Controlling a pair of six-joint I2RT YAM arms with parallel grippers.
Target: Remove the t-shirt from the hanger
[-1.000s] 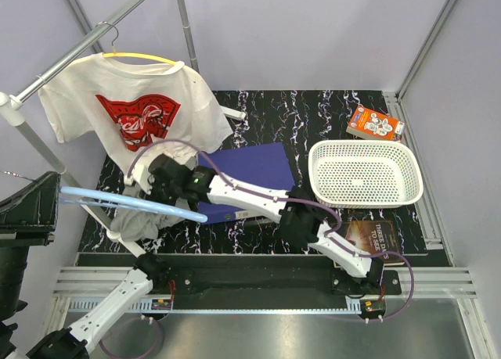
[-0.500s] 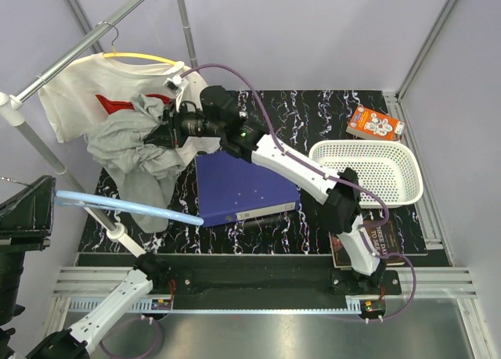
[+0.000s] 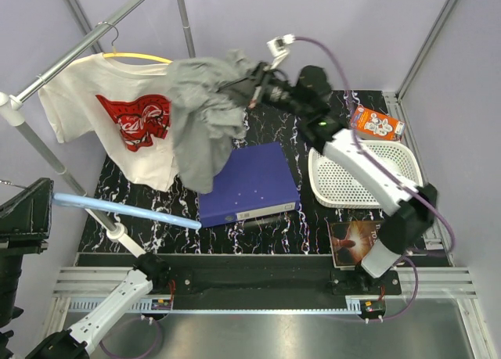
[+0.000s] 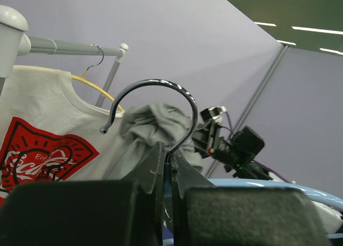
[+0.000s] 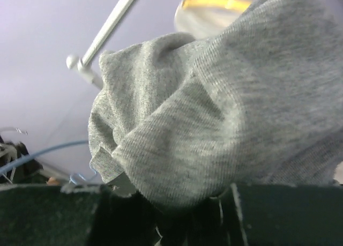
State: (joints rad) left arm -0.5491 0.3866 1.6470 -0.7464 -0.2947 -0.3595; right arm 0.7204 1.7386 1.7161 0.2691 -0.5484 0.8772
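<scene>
The grey t-shirt [image 3: 205, 113] hangs bunched in the air above the table's back, off the light blue hanger [image 3: 129, 209]. My right gripper [image 3: 255, 89] is shut on its upper folds; in the right wrist view the grey t-shirt [image 5: 214, 106] fills most of the frame, with the right gripper's fingers visible below it. At the left edge, my left gripper [image 3: 47, 196] holds the bare hanger. In the left wrist view the left gripper [image 4: 168, 160] is shut on the neck of the chrome hook [image 4: 155, 93], with the grey t-shirt [image 4: 155, 125] beyond it.
A white t-shirt with a red print [image 3: 117, 113] hangs on a yellow hanger [image 3: 141, 58] from the rack rail [image 3: 78, 42]. On the table lie a blue binder [image 3: 246, 183], a white basket [image 3: 364, 171], a dark book [image 3: 356, 238] and an orange box [image 3: 374, 123].
My right arm has swung up and to the right from low beside the blue hanger, lifting the grey t-shirt into the air. The left gripper and hanger barely moved.
</scene>
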